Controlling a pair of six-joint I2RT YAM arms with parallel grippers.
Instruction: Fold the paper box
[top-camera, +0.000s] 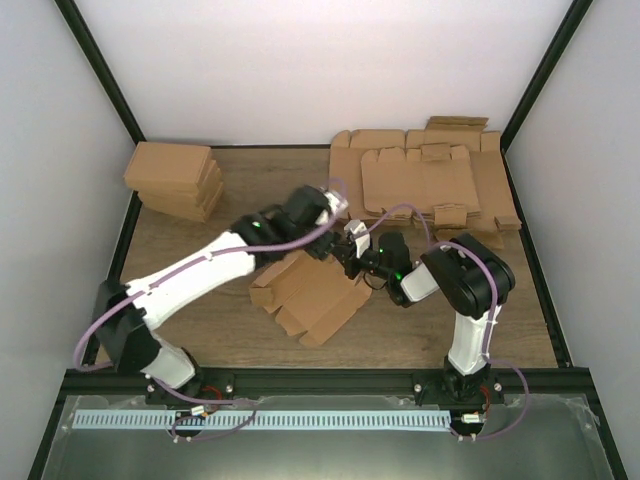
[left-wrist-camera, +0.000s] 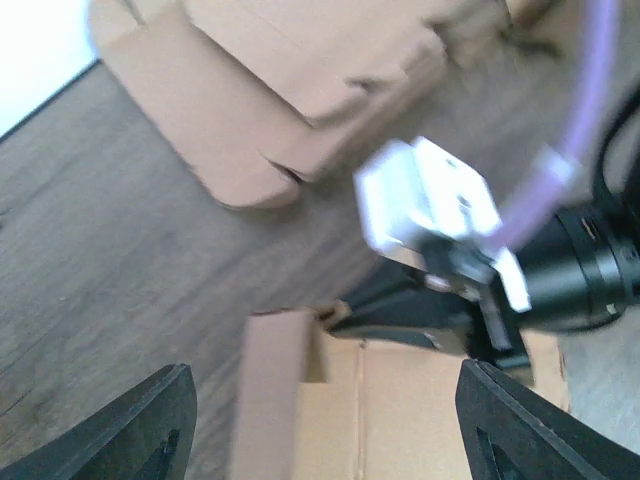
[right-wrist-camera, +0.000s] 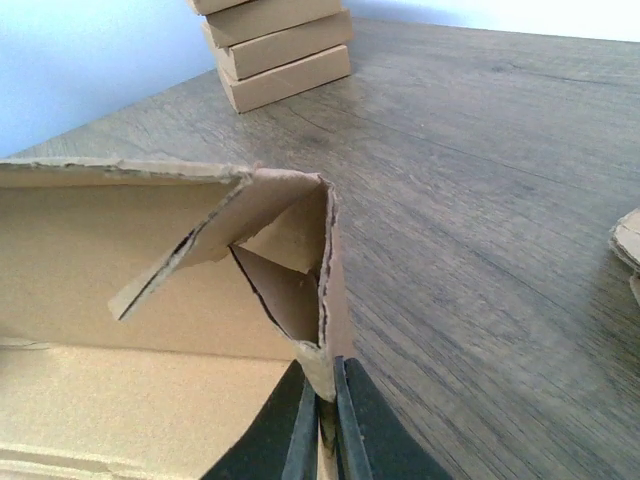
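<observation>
Overhead, white walls (top-camera: 300, 70) are seen around a wood-grain worktop (top-camera: 400, 330). Near its middle the paper box (top-camera: 310, 295) is laid, partly folded. Its raised corner wall is pinched by the right tool (right-wrist-camera: 320, 420), closed tight. The left tool (left-wrist-camera: 320, 410) is held spread wide, gripping nothing.
</observation>
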